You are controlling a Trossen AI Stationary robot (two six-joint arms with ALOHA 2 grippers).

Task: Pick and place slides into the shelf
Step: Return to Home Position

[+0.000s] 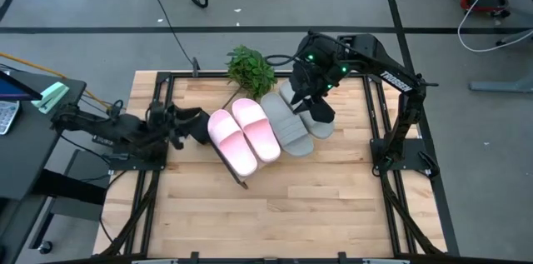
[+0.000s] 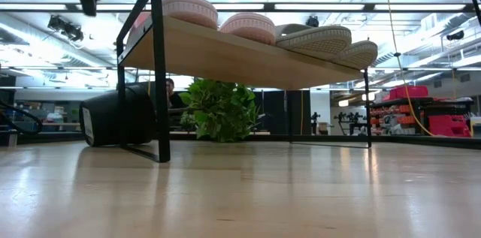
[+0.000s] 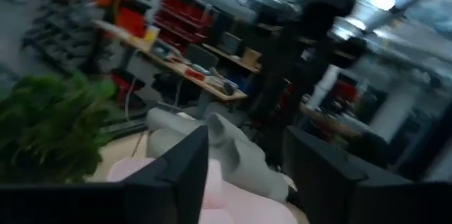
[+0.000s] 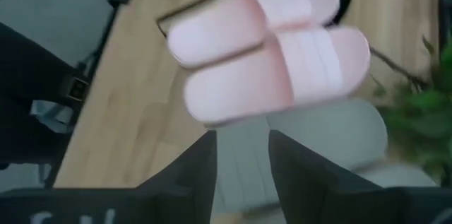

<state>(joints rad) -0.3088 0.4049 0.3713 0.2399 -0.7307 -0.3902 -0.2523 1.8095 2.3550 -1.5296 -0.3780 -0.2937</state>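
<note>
1. Risk: my right gripper (image 1: pixel 318 112) hangs directly over the grey slides (image 1: pixel 290 127). A low or sideways withdrawal could clip one and send it off the shelf (image 2: pixel 240 59).
2. Risk: my left gripper (image 1: pixel 200 127) sits just beside the pink slides (image 1: pixel 243 136), at the shelf's end. A swing towards them could knock the frame or the pair.
3. Jaws: both sets stand parted and hold nothing.
4. Position: all four slides lie on the shelf, pink beside grey. None is between either set of jaws.
</note>
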